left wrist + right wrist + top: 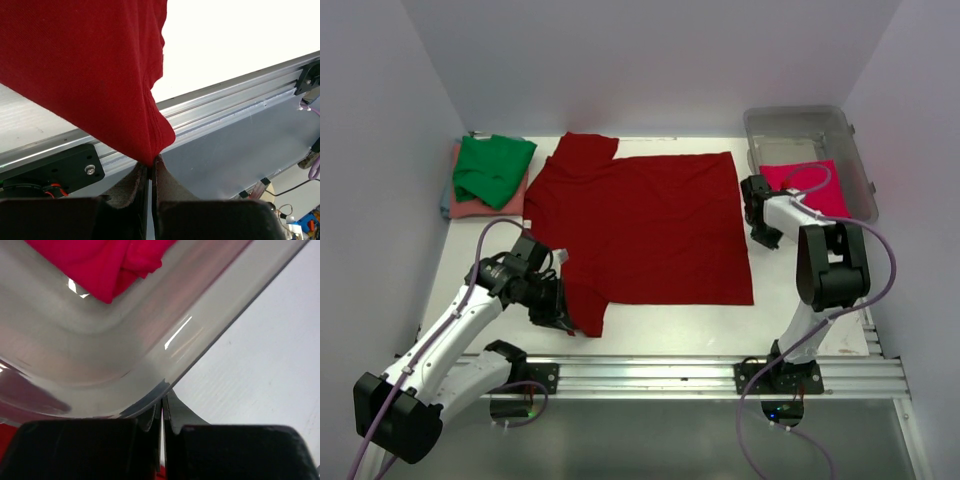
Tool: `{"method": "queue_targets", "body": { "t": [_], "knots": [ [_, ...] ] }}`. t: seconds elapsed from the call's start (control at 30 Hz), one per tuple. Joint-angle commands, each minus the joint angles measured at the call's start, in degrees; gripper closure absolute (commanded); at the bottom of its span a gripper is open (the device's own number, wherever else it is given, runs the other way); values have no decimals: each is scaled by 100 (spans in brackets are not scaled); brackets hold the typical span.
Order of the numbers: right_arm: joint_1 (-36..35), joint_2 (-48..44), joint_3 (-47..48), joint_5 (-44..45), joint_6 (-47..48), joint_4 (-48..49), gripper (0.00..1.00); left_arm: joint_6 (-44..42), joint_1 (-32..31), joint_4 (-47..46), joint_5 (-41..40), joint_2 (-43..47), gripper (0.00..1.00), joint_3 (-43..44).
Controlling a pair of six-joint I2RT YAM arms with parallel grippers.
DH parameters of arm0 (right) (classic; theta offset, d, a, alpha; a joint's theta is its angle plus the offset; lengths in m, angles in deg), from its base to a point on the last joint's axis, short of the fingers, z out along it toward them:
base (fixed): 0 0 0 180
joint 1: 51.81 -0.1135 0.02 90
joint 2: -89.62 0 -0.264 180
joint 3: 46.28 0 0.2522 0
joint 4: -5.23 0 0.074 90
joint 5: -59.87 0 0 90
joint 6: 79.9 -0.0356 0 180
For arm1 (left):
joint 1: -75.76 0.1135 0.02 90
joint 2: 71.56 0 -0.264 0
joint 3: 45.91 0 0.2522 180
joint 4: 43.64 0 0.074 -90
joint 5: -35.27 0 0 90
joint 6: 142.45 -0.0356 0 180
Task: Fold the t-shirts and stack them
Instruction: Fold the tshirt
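Note:
The large dark red t-shirt [640, 225] lies spread flat in the middle of the table. My left gripper [565, 318] is shut on its near-left sleeve corner. In the left wrist view the red cloth [85, 65] hangs from my pinched left gripper [150, 165], lifted off the surface. A green t-shirt [492, 168] lies folded on a salmon pink one [485, 208] at the back left. A bright pinkish-red t-shirt [810, 185] [105, 265] lies in the clear tub [820, 125]. My right gripper [754, 185] [162, 402] is shut at the tub's near-left corner rim [100, 370], with nothing seen between its tips.
The aluminium rail [700, 375] [225, 95] runs along the table's near edge, just below the lifted sleeve. White walls close in the back and both sides. The tub stands at the back right, beside the dark red shirt's right edge.

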Motion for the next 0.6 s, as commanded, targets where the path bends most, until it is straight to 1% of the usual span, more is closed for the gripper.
{"method": "queue_targets", "body": {
  "t": [0.0, 0.1, 0.17, 0.2, 0.27, 0.3, 0.37, 0.4, 0.43, 0.47, 0.5, 0.53, 0.57],
  "knots": [
    [383, 473, 579, 12, -23, 157, 100, 83, -31, -75, 237, 54, 97, -3],
    [392, 589, 948, -198, 231, 332, 100, 92, -31, -67, 273, 72, 97, -12],
    [392, 449, 967, -470, 495, 508, 100, 110, -31, -67, 264, 81, 97, -3],
    [392, 213, 906, -602, 583, 561, 100, 118, -31, -67, 272, 90, 98, -3],
    [384, -104, 642, -1040, 672, 605, 100, 136, -31, -75, 273, 98, 100, -12],
    [366, -488, 520, -1217, 681, 527, 100, 154, -31, -67, 273, 98, 100, -12],
    [218, -947, -42, -1481, 724, 552, 100, 162, -31, -49, 273, 98, 100, -3],
    [138, -1263, -253, -1665, 742, 579, 100, 171, -31, -49, 281, 90, 100, 6],
    [50, -1831, -655, -1719, 803, 605, 100, 171, -31, -49, 273, 90, 100, 32],
    [-107, -2150, -825, -1763, 821, 597, 95, 154, -40, -58, 264, 46, 100, 41],
    [-144, -2406, -957, -1920, 839, 553, 80, 145, -31, -58, 264, 28, 100, 41],
    [-187, -2835, -1097, -1974, 839, 352, 48, 145, -31, -75, 290, 11, 100, 32],
    [-284, -3004, -1160, -2009, 882, 281, 40, 136, -31, -136, 325, -33, 100, 23]
  ]
}}
